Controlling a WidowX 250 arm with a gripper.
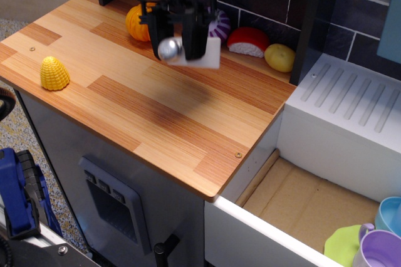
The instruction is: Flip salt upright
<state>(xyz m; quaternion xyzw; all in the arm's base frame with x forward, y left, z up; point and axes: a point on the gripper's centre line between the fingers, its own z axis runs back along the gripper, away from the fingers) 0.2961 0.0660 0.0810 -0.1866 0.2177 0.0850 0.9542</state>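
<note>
The salt (202,54) is a white blocky toy shaker with a shiny silver cap (168,48). It hangs above the wooden counter (125,101), lying roughly level with the cap toward the left. My black gripper (178,41) is shut on the salt near its cap end, one finger (155,32) left of the cap and the other finger (195,36) over the white body. Its shadow falls on the wood below.
An orange pumpkin (135,24), a purple-and-white vegetable (219,26), a red-and-white item (248,41) and a yellow potato (279,57) line the back wall. A yellow corn (54,73) sits at the left. A white sink rack (351,107) and open drawer (307,207) lie to the right.
</note>
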